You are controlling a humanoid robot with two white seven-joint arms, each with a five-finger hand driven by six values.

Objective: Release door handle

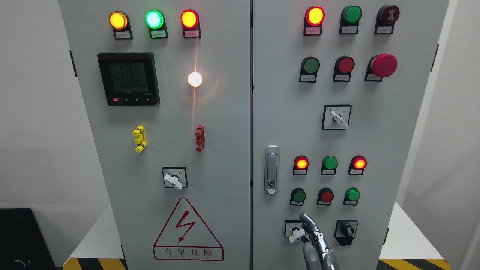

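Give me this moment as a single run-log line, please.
right hand: low on right door, fingers relaxed, holding nothing | door handle: flush, untouched | left hand: not in view

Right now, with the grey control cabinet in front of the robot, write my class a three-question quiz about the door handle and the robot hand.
1. True or false: the robot hand grips the silver metal door handle.
2. Which door carries that handle: A left, B right?
3. Fill in: the big red mushroom button sits ____ the handle.
Key: 1 false, the robot hand is below it; 2 B, the grey right door; 3 above.
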